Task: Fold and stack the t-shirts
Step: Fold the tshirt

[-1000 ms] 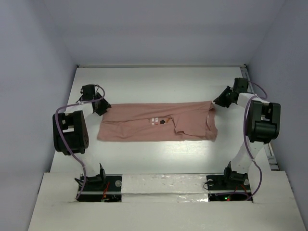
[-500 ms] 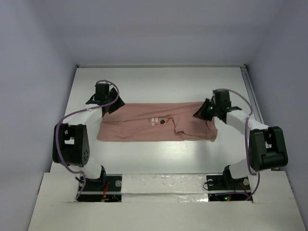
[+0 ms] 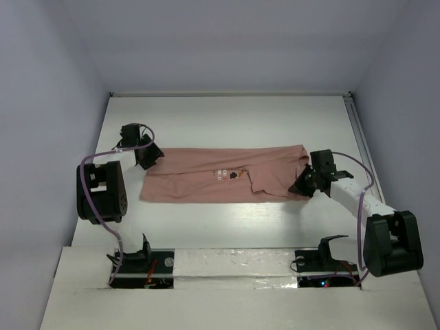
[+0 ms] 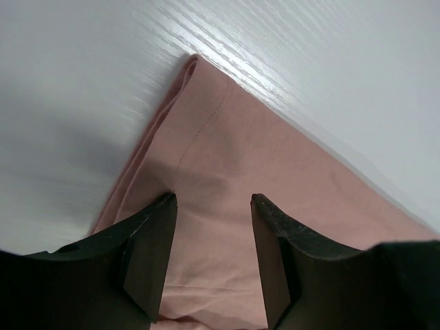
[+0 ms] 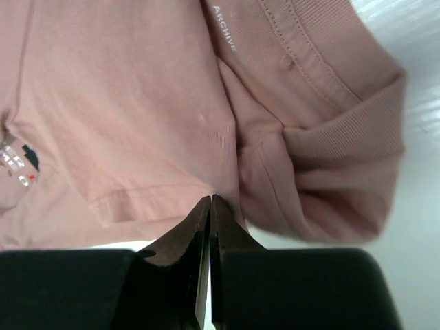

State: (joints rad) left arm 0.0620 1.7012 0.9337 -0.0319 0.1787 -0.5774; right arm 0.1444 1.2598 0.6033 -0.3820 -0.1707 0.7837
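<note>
t-shirt [image 3: 206, 182]: dusty pink, folded into a long band lying flat across the middle of the white worktop [image 3: 227, 117], running 9 to 3 o'clock. Same spot and outline as in both earlier frames.
print [image 3: 227, 174]: small white marks with red and dark bits, facing up near the band's middle, also seen at 9 o'clock in the right wrist view [image 5: 17, 165].
collar [image 5: 309, 48]: ribbed, at the band's 3 o'clock end, bunched over a fold.
left hand [image 3: 150, 157]: at the band's 10 o'clock corner. Fingers [image 4: 148, 254] apart, pink cloth showing between them, nothing clamped. Half a second ago it sat farther toward 2 o'clock along the far edge. Now it is back about where it was a second ago.
right hand [image 3: 300, 187]: at the band's 4 o'clock corner. A second ago it was up at the 2 o'clock corner, half a second ago over the 3 o'clock end, so it has travelled toward 6 o'clock.
right hand state: fingers together, tips against the near edge beside the sleeve hem [image 5: 137, 199]. Cannot tell whether any cloth is caught.
</note>
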